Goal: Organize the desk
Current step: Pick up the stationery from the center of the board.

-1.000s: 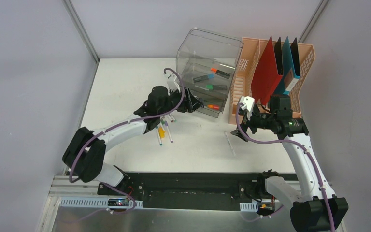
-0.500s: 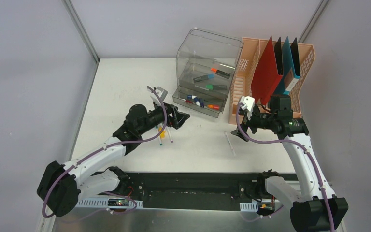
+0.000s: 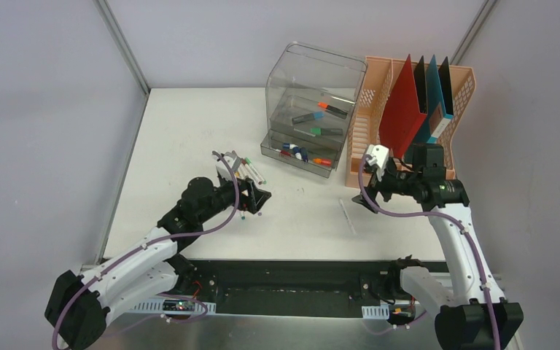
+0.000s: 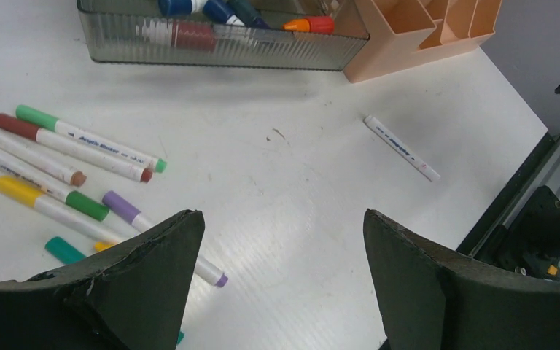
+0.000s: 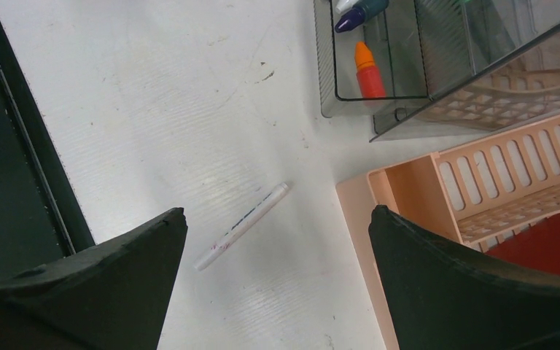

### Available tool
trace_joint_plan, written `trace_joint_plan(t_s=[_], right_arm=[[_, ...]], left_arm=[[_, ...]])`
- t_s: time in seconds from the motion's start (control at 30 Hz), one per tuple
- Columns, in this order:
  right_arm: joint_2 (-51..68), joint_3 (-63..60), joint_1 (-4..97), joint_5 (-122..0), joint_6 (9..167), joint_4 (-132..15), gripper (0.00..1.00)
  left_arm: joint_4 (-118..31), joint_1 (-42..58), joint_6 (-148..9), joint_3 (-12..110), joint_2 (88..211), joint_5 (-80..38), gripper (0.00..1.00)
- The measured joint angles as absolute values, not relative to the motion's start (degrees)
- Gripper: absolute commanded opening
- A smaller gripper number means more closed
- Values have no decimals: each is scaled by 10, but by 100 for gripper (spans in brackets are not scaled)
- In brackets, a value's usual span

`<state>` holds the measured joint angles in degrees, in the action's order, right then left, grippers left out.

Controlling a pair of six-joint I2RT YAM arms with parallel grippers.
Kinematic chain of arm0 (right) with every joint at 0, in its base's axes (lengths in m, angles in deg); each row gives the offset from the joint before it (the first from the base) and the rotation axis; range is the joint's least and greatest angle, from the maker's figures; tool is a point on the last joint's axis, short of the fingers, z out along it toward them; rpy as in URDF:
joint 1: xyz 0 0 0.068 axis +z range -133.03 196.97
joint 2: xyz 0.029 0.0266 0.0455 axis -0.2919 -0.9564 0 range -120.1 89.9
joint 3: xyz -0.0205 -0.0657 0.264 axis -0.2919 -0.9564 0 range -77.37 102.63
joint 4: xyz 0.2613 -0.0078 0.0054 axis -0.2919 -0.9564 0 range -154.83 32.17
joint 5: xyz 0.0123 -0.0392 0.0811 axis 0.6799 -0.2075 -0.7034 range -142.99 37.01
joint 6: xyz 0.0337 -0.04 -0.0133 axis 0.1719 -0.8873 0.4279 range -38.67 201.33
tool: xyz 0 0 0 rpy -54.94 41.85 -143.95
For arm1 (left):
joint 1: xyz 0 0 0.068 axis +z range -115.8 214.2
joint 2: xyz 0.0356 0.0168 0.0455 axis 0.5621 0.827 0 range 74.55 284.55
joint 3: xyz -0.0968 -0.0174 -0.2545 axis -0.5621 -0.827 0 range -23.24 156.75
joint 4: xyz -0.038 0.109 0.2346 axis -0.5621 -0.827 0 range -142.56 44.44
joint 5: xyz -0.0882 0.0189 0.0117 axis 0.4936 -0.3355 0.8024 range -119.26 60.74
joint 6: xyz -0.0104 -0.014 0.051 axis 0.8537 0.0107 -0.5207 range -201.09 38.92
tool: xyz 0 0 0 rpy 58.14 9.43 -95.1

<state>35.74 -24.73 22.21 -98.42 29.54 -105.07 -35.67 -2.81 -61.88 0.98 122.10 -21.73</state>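
White desk (image 3: 189,124) — scattered markers (image 4: 91,138), one stray pen (image 4: 401,148)

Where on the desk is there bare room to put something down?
Bare: the desk corner back left, beside the clear drawers, and the strip between the markers and the lone pen. Crowded: around the markers, and back right, where drawers and rack stand side by side.
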Motion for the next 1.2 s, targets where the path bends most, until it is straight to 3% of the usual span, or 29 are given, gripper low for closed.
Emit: trace_joint_plan(t_s=[0.33,0.7,0.8,1.0,1.2], right_arm=[[314,-228,205,-990,271,-1107,99],[259,-199,205,-1024,267,-1153,99],[248,-197,205,-1034,267,-1156,99],[232,-197,204,-1037,267,-1162,99],[224,-197,203,-1037,267,-1162,99]], left_arm=[[-445,-28,-586,-42,1110,-259,80],[-473,-28,-552,-43,1167,-340,74],[-473,-28,-535,-43,1200,-362,69],[-498,-28,-494,-24,1269,-410,36],[-560,-28,-442,60,1353,-459,25]])
